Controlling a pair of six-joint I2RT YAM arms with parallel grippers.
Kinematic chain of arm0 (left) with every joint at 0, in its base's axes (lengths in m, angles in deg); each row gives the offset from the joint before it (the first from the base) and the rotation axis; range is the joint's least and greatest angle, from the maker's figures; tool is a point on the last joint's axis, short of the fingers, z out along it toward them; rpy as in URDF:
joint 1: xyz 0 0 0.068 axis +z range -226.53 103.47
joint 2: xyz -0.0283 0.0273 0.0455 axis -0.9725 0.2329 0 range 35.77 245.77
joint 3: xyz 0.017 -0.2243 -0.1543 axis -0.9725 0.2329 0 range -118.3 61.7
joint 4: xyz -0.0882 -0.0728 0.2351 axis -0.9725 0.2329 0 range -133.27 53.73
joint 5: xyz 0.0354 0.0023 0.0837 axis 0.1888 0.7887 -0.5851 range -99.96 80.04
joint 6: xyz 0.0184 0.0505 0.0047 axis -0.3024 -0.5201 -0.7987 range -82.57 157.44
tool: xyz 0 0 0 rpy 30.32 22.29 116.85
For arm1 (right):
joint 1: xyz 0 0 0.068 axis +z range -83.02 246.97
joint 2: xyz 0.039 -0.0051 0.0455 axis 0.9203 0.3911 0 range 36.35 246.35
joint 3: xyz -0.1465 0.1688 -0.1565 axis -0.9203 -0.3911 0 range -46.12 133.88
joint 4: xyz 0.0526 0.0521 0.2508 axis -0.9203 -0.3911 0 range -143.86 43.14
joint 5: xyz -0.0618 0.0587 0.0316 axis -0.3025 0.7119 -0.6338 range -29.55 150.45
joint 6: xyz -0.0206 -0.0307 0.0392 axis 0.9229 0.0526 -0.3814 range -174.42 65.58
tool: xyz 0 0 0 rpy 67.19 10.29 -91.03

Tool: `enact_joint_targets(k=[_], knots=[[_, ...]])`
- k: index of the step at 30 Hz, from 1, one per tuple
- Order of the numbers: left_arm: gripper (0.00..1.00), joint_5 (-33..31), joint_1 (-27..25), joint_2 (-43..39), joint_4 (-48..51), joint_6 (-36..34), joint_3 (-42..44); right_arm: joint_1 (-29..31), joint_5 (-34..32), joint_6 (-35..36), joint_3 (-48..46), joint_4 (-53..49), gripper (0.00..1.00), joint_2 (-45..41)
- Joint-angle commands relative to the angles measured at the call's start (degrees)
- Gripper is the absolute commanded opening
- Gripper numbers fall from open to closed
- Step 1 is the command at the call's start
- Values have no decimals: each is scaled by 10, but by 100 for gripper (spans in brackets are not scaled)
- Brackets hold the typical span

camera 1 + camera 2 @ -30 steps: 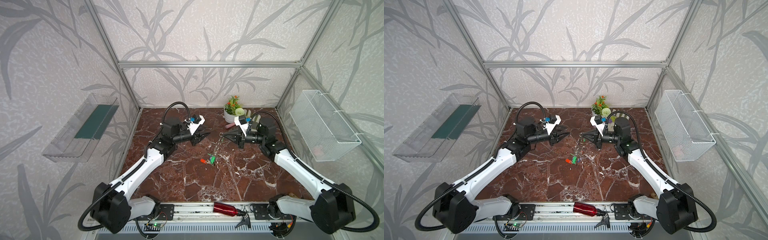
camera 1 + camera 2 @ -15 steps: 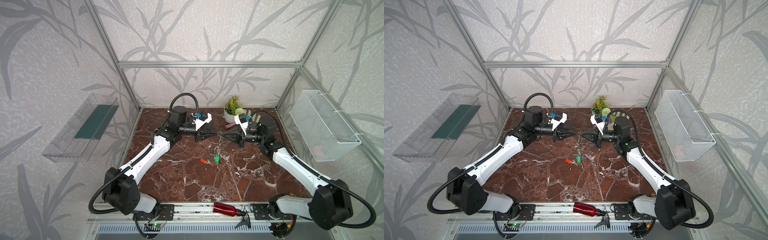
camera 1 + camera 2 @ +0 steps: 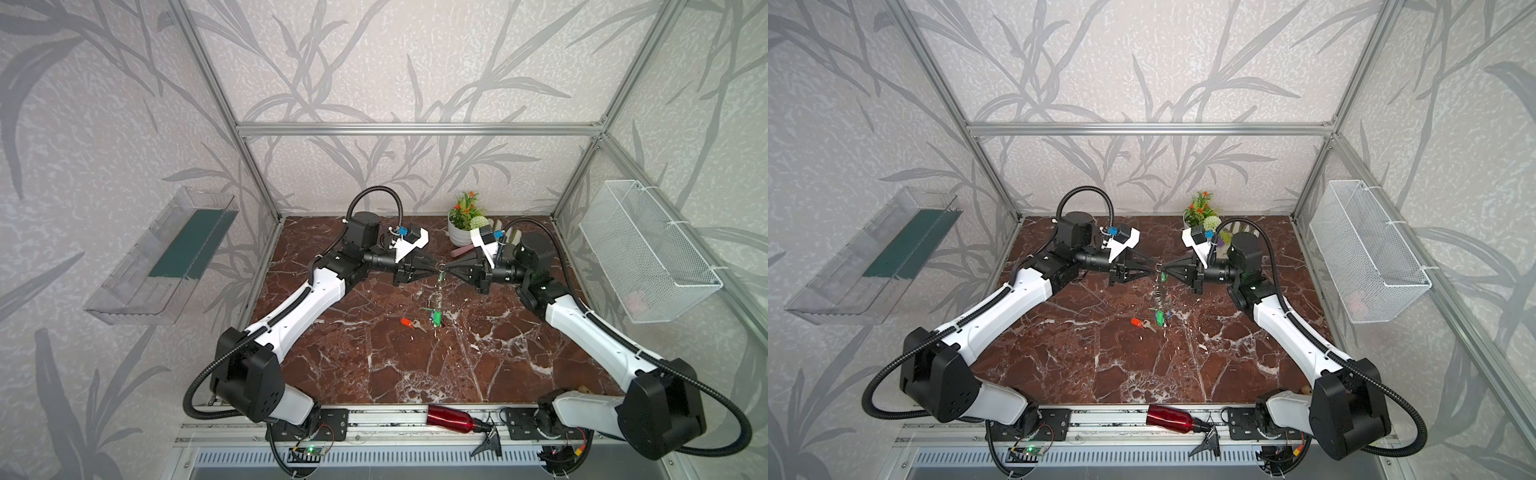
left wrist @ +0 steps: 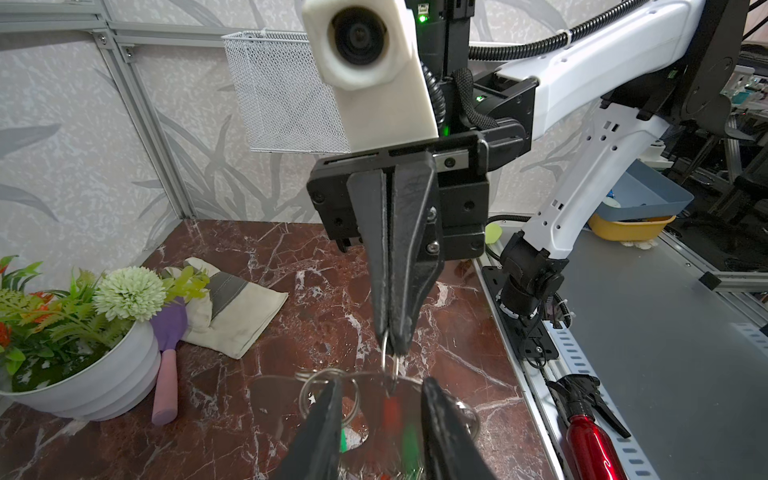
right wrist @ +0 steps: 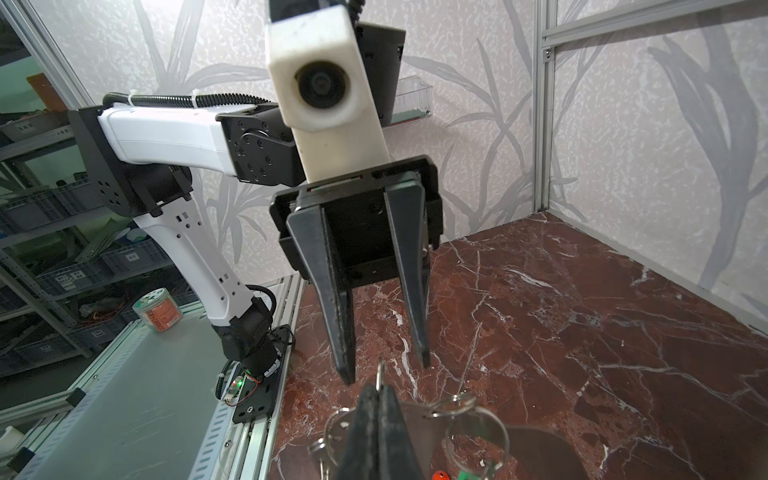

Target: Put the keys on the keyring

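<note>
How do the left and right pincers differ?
The right pincer is shut on a split ring of the keyring; the left pincer stands open, straddling that ring. The keyring hangs from the right pincer, not the left pincer. Both are black and point tip to tip.

Keyring upright above marble; loose red-orange key flat alongside.

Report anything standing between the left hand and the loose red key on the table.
Nothing visible does. The open left hand hangs at the keyring that the right hand holds up; the red key lies uncovered on the marble below, beside the keyring's green tags.
</note>
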Motion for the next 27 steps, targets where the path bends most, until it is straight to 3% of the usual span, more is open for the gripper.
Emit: enact_joint_targets(k=[1,27], knots=[[28,17,-4,5,6,-8,-22,-3,11,-4,9,32,0,-3],[0,17,-14,13,31,1,-33,-3,12,-7,11,35,0,0]])
